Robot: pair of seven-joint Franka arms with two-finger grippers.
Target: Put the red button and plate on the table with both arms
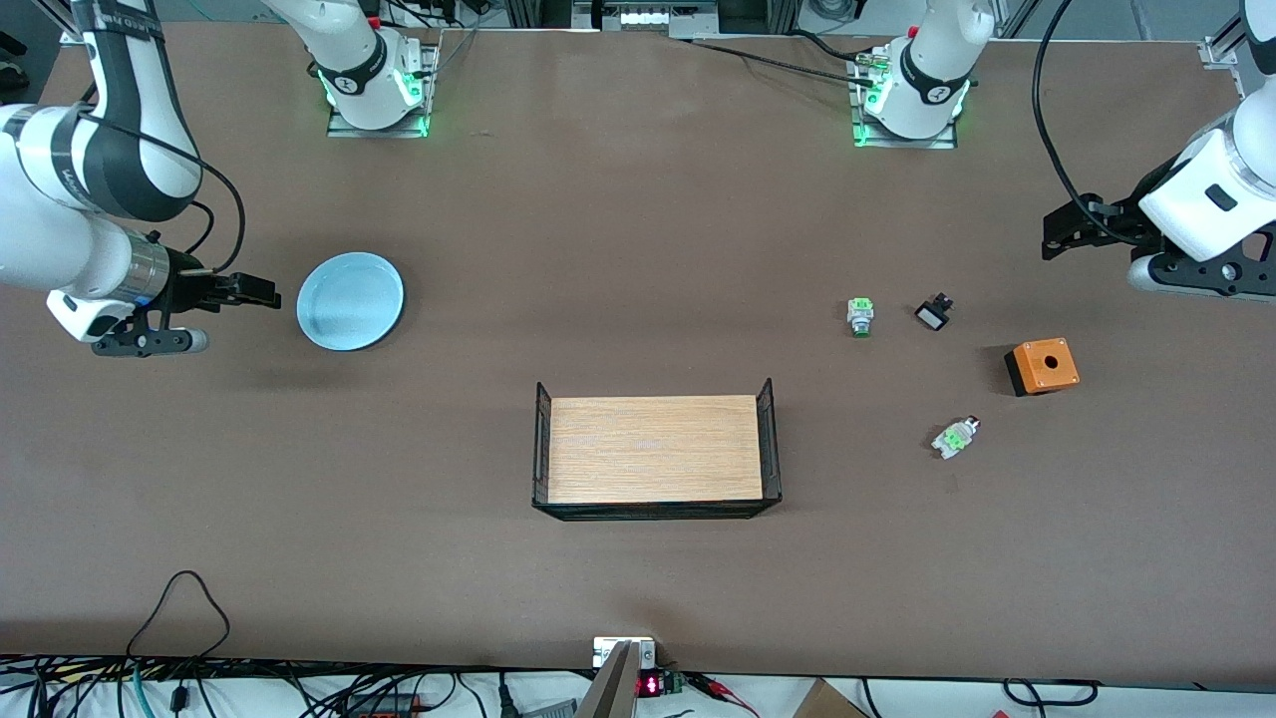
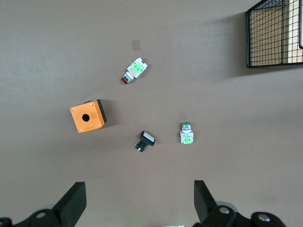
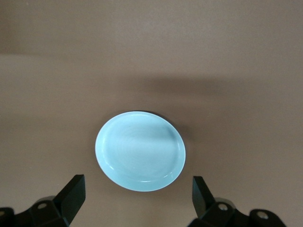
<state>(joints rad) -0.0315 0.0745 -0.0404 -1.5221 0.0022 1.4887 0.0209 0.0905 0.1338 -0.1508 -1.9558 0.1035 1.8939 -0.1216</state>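
The pale blue plate (image 1: 350, 300) (image 3: 140, 151) lies flat on the brown table (image 1: 638, 249) toward the right arm's end. My right gripper (image 1: 259, 292) (image 3: 137, 201) hangs open and empty just beside it, clear of its rim. The red button (image 1: 955, 437) (image 2: 134, 71) lies on its side on the table toward the left arm's end, its dark red cap at one end. My left gripper (image 1: 1059, 231) (image 2: 139, 203) hovers open and empty over the table's edge area, well apart from the button.
A green-capped switch (image 1: 860, 315) (image 2: 186, 133), a small black piece (image 1: 933, 314) (image 2: 146, 140) and an orange box (image 1: 1042, 366) (image 2: 86, 116) lie between the left gripper and the red button. A wood-floored wire tray (image 1: 655, 449) (image 2: 274, 33) stands mid-table.
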